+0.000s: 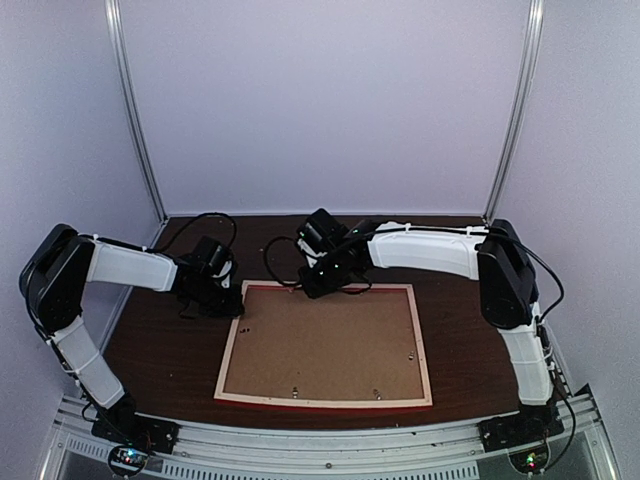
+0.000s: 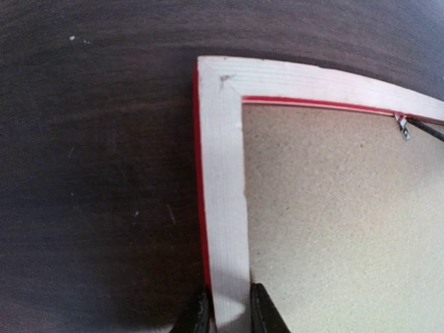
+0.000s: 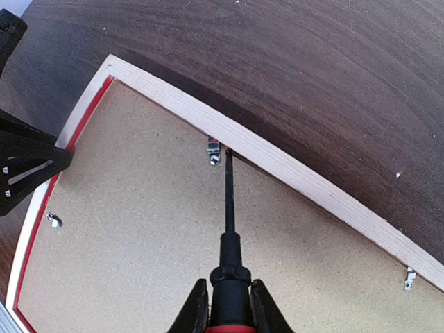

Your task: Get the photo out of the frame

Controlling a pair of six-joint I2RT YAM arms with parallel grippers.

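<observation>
At the frame's (image 1: 325, 401) eleven o'clock corner our left gripper (image 2: 229, 309) pinched the rim steady while our right gripper (image 3: 229, 305) pressed its clamped screwdriver (image 3: 228, 201) to a clip (image 3: 214, 152).

My left arm (image 1: 125, 267) and right arm (image 1: 430, 250): white shells, black joints, looping black cables (image 1: 200, 214); left gripper (image 2: 229, 305) and right gripper (image 3: 229, 305) black.

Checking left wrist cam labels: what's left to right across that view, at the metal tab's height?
Dark wooden table → red picture frame with pale wood back rim → plain brown backing board → small metal retaining tab → thin black screwdriver tip.
</observation>
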